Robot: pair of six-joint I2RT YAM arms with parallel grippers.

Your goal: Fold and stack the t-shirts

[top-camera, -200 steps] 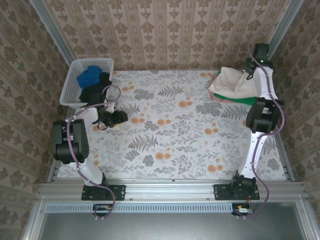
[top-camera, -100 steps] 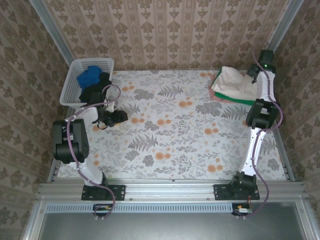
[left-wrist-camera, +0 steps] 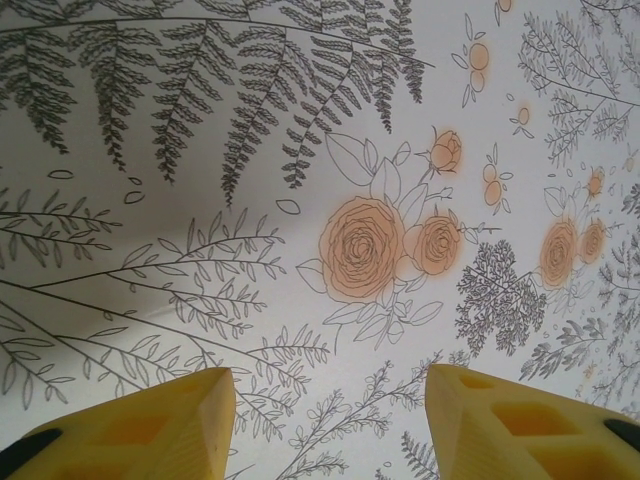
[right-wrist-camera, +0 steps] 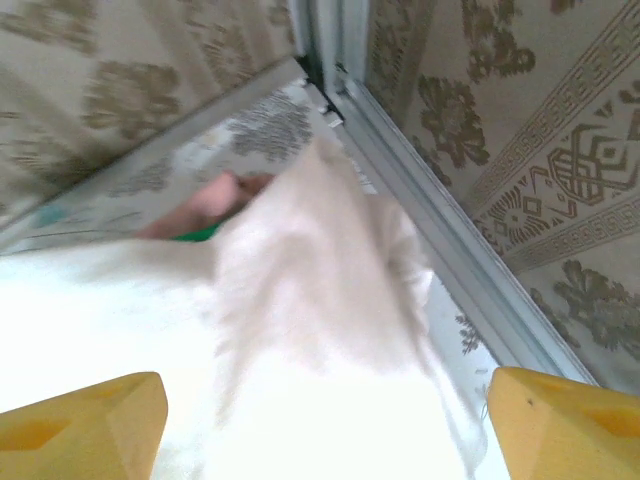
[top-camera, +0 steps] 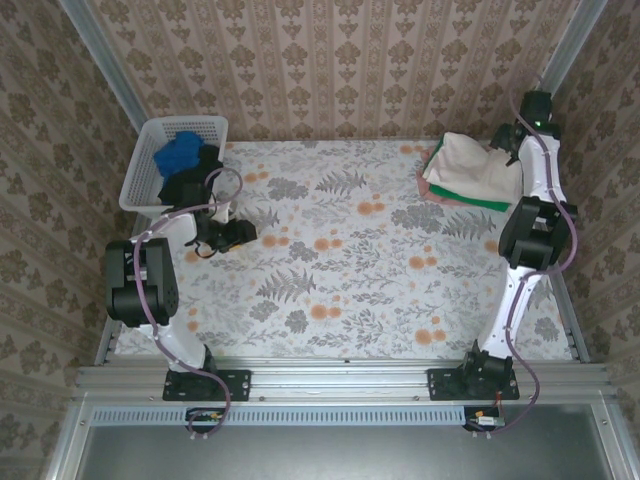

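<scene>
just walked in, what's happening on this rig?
Two arms are working through a t-shirt folding job. The right gripper is at the far right corner, jaws open over the cream t-shirt, which lies on top of a green t-shirt and a pink t-shirt. The left gripper hangs open over the table near the white basket, holding nothing. A blue t-shirt and a black t-shirt sit in the basket.
</scene>
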